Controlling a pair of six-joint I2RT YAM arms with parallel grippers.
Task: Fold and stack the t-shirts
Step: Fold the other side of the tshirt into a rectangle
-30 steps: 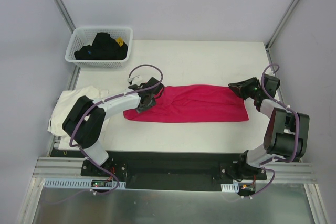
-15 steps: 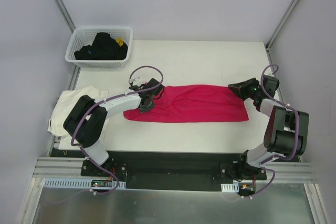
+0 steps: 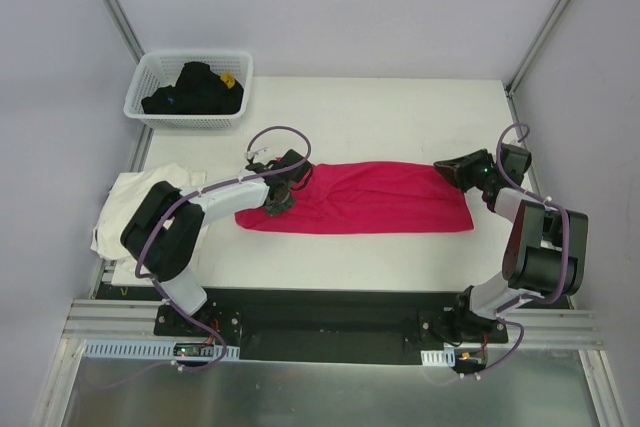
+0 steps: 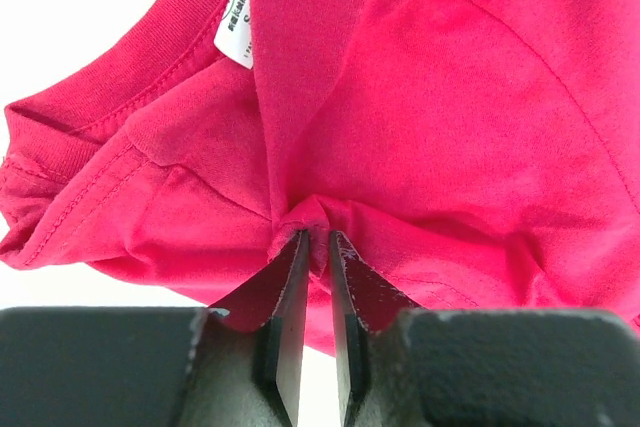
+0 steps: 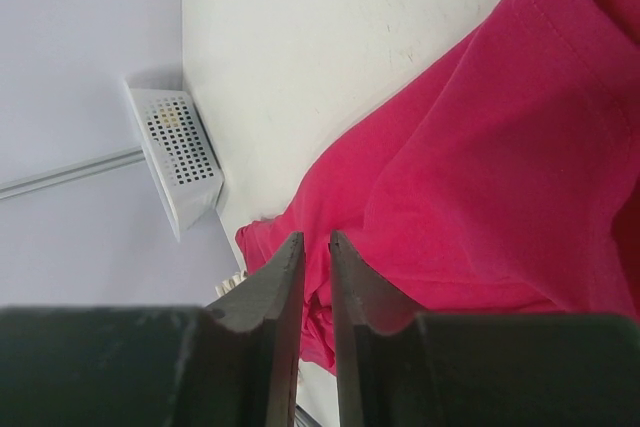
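Observation:
The magenta-red t-shirt (image 3: 370, 197) lies folded into a long band across the middle of the table. Its collar and white label (image 4: 236, 27) are at the left end. My left gripper (image 3: 277, 197) is at that end, and in the left wrist view the left gripper (image 4: 317, 235) is shut on a small pinched fold of the red cloth (image 4: 450, 117). My right gripper (image 3: 445, 167) sits at the band's far right corner. In the right wrist view the right gripper (image 5: 310, 237) stands nearly shut with nothing between its fingers. The cream-white t-shirt (image 3: 135, 202) lies crumpled at the table's left edge.
A white lattice basket (image 3: 150, 112) holding dark clothes stands at the back left corner; the basket (image 5: 180, 157) also shows in the right wrist view. Bare table top (image 3: 400, 117) stretches behind the red shirt. Frame posts rise at both back corners.
My left gripper has closed from half open onto a fold of the red shirt near the collar. The right arm and the shirt's outline have hardly moved.

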